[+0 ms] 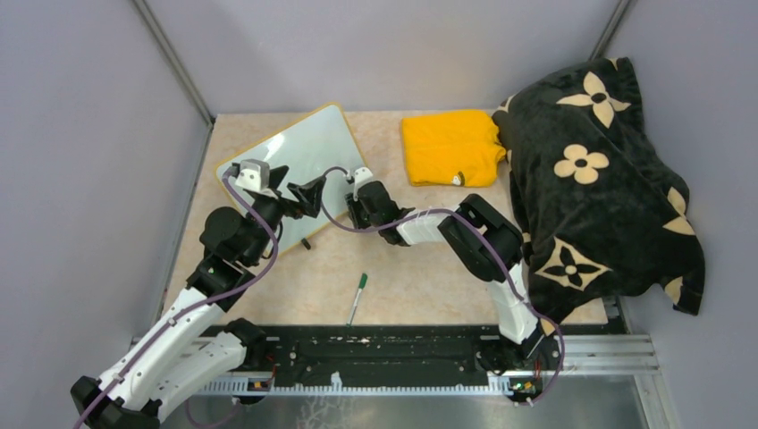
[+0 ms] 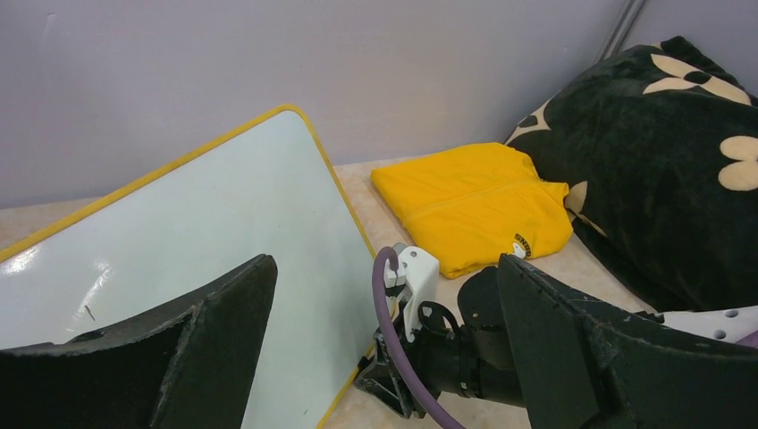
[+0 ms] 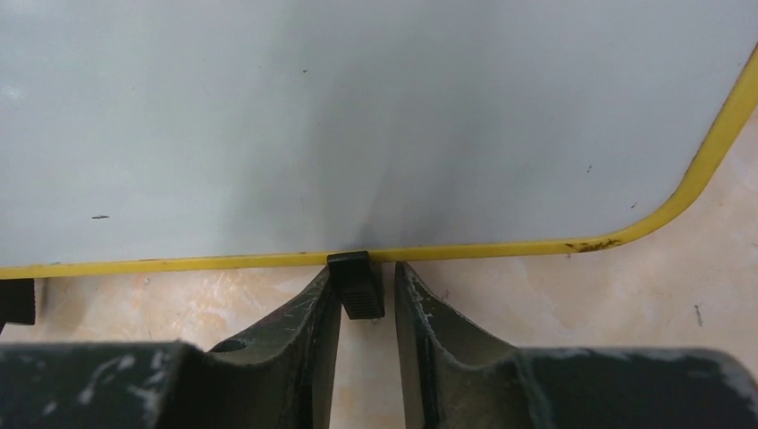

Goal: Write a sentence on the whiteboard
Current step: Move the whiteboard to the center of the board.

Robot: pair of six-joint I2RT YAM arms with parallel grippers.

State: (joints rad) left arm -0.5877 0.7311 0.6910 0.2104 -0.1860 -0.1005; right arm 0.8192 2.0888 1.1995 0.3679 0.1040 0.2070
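The whiteboard (image 1: pixel 299 152) lies at the back left, turned at an angle, and its white face is blank; no green sentence shows on it in any view. My right gripper (image 1: pixel 357 213) sits at the board's near right edge. In the right wrist view its jaws (image 3: pixel 367 271) stand narrowly apart around a black clip foot (image 3: pixel 357 290) on the yellow rim (image 3: pixel 501 250); one finger touches the foot, the other stands just off it. My left gripper (image 1: pixel 299 197) is wide open and empty over the board's near part (image 2: pixel 223 241). A green marker (image 1: pixel 357 298) lies on the table in front.
A folded yellow cloth (image 1: pixel 447 147) lies behind the right arm. A big black blanket with cream flowers (image 1: pixel 599 179) fills the right side. Another black clip foot (image 1: pixel 306 242) sits partway along the board's near edge. Grey walls close in the left and back.
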